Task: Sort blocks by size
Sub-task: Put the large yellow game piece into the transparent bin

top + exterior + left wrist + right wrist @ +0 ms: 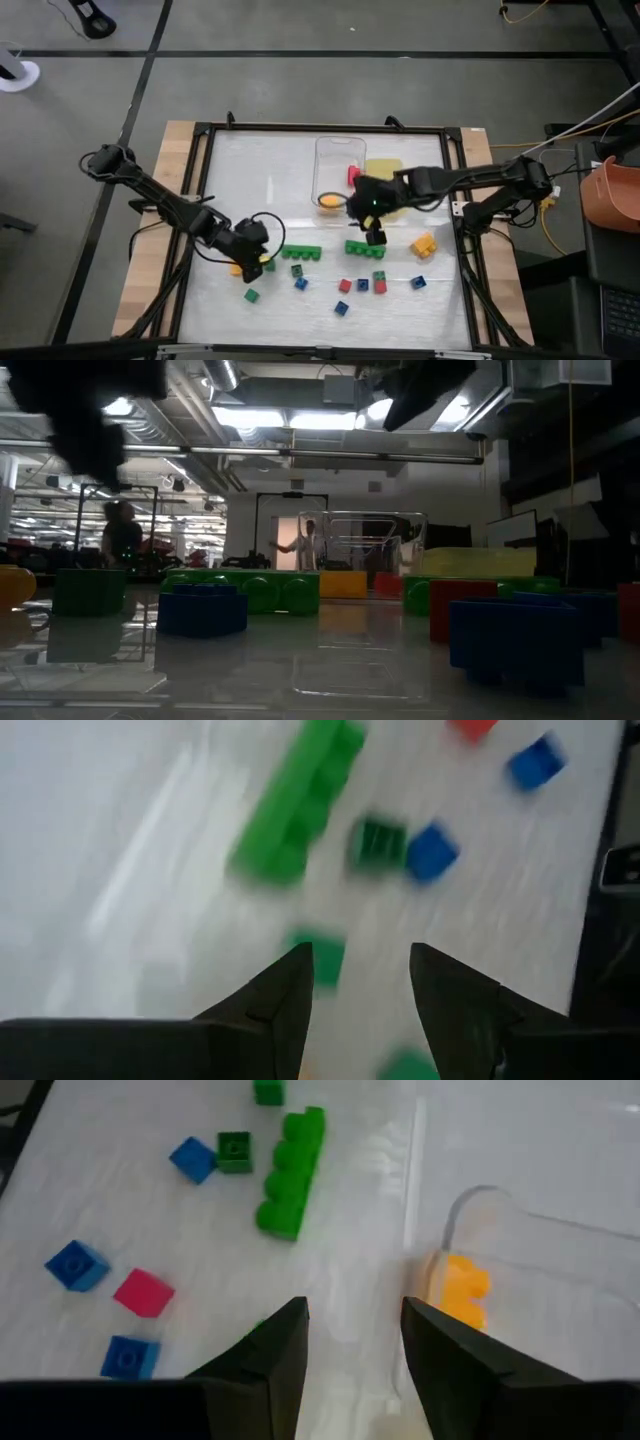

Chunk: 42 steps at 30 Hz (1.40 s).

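Small blocks lie scattered on the near half of the table. Two long green bars lie flat, with small red, blue and green cubes nearer the front. A chunky orange block lies at the right. My left gripper is open and empty above the table, just left of the left green bar; a small green block lies ahead of its fingers. My right gripper is open and empty above the right green bar, by the clear tray's near end.
The clear tray stands at the far middle with an orange block and a red one in it. The yellow tray stands beside it on its right. A black frame borders the table. An orange block lies under my left gripper.
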Available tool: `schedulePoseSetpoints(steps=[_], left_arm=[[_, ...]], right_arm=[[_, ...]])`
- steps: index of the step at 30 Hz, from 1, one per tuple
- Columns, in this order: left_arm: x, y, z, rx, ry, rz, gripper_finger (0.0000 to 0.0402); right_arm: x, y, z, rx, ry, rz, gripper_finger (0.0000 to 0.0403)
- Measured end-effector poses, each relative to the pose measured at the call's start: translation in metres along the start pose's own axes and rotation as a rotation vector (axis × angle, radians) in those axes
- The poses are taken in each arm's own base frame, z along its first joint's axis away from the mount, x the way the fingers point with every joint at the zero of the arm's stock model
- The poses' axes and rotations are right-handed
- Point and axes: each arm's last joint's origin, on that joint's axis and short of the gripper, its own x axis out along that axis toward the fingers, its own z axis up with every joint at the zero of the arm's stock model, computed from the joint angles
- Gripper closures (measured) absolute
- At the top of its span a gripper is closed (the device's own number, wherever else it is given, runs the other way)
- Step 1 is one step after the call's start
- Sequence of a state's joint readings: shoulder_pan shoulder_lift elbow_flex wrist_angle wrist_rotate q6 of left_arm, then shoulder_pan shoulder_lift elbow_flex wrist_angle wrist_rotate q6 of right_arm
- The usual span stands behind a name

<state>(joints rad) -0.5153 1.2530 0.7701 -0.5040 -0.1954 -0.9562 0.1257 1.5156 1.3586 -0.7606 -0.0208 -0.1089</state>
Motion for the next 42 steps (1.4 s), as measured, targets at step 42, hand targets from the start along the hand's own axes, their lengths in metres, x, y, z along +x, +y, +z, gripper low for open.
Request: schedulePoseSetpoints(steps=[42], left_arm=[[0.014,0.024,-0.067,-0.461,0.313,0.144,0.0247]], right_arm=[[0.031,0.064,0.004,-0.138,0.032,0.016,0.024]])
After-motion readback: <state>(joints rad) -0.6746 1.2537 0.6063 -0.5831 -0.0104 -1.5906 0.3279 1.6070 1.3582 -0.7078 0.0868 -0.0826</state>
